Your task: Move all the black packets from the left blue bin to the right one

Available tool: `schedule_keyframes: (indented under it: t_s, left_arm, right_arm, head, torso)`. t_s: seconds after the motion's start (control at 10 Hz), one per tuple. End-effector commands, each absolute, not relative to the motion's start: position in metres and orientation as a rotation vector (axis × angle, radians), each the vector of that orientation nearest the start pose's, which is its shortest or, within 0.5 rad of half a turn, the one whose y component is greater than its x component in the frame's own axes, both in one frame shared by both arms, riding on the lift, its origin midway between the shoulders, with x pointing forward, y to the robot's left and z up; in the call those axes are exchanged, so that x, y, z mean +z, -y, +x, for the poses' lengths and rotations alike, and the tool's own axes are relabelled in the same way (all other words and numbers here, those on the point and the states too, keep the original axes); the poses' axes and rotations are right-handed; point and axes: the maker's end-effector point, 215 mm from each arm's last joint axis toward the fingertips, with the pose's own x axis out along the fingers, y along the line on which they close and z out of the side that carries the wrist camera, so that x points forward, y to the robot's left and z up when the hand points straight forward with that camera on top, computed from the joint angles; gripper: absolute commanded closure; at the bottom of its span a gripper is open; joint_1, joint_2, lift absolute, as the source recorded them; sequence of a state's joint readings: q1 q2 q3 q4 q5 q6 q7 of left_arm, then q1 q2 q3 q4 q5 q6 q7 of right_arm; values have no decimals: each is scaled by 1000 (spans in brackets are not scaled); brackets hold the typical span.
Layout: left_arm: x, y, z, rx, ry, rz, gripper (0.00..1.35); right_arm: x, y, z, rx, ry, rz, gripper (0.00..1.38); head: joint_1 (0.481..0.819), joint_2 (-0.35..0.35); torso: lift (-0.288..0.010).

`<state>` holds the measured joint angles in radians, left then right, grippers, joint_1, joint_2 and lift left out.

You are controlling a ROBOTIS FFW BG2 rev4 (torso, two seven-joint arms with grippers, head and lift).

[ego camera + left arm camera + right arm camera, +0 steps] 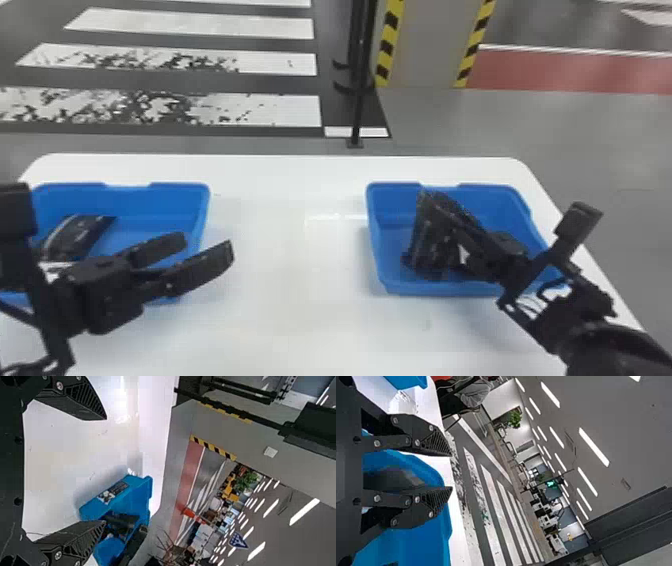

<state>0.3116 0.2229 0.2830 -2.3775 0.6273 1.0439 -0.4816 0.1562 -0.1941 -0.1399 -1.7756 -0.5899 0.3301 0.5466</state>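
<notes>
Hanging spread, left gripper (pixel 207 243), right gripper (pixel 423 226), white table (pixel 280 305), striped floor (pixel 280 110) beyond

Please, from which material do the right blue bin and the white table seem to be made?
Right blue bin: probably moulded plastic, satin finish; its corners are rounded and its colour even. White table: a hard, smooth top with a glossy reflection, maybe laminate or painted board; I cannot tell which.
</notes>
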Motion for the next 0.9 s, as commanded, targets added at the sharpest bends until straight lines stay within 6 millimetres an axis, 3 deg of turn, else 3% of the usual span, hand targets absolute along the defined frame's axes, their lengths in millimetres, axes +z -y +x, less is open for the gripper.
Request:
schedule_keyframes:
  t_s: [0.0, 0.1, 0.4, 0.5, 0.8]
  left_arm:
    - [-295, -212, 423, -547, -440, -273, 137]
    - [-293, -231, 425, -512, -440, -247, 139]
    - [-301, -303, 429, -344, -474, -177, 136]
    - [-304, -324, 429, -291, -492, -156, 137]
    - [-315, -388, 431, -115, -558, -110, 137]
  right_arm:
    - [-322, 216, 505, 501, -65, 361, 47]
    - [-301, 215, 491, 474, 1, 303, 122]
    - [-272, 194, 442, 419, 64, 199, 145]
    - [-275, 186, 427, 399, 46, 196, 145]
    - [-302, 172, 400, 395, -21, 268, 148]
  head:
    - [695, -62]
    - [695, -31]
    - [695, 43]
    - [695, 111]
    - [695, 224]
  torso:
    - [-185]
    - [-185]
    - [-185]
    - [-185]
    - [-185]
